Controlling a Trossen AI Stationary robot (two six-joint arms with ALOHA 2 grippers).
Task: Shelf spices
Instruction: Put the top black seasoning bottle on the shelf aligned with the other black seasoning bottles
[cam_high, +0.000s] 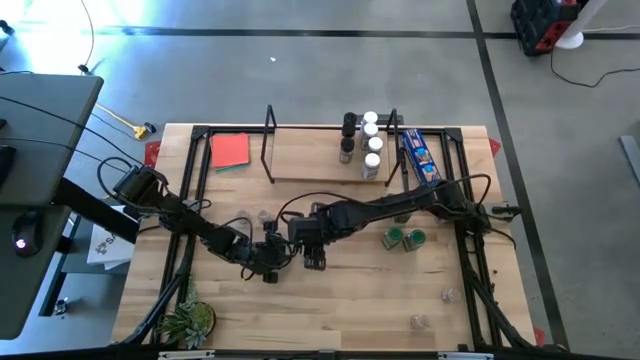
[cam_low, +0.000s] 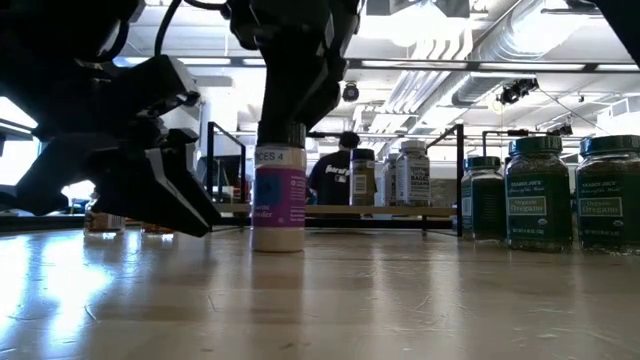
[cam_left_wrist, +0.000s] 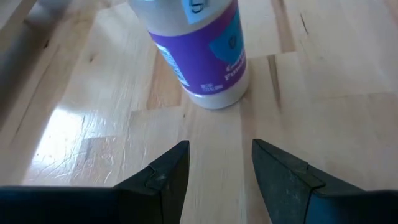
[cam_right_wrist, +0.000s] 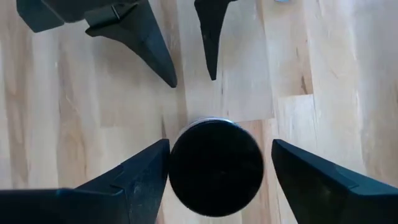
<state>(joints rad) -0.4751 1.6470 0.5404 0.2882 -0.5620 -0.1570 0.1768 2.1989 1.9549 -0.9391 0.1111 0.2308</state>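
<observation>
A spice jar (cam_low: 278, 205) with a purple label and a black lid (cam_right_wrist: 216, 167) stands upright on the table's middle. My right gripper (cam_right_wrist: 219, 144) hangs open above it, pointing down, with one finger on each side of the lid. My left gripper (cam_left_wrist: 219, 144) is open just to the jar's left, low over the table, with the jar (cam_left_wrist: 199, 50) ahead of its fingers. The light-wood shelf (cam_high: 310, 165) stands at the far side, and several jars (cam_high: 368, 145) stand on its right end. Three green-lidded jars (cam_high: 405, 238) stand on the table to the right. My right gripper comes at the jar's black lid (cam_right_wrist: 186, 155) from above, pointing down. One finger (cam_right_wrist: 146, 168) lies right beside the lid's rim and the other (cam_right_wrist: 298, 168) stands apart from it. Whether the near finger touches the lid, I cannot tell. The jar stands upright on the table.
A blue snack packet (cam_high: 420, 155) lies at the shelf's right end and a red card (cam_high: 230, 150) at its left. A small plant (cam_high: 188, 322) sits at the near left corner. Small clear jars (cam_high: 448, 295) lie near right. A person (cam_low: 335, 175) shows beyond the table.
</observation>
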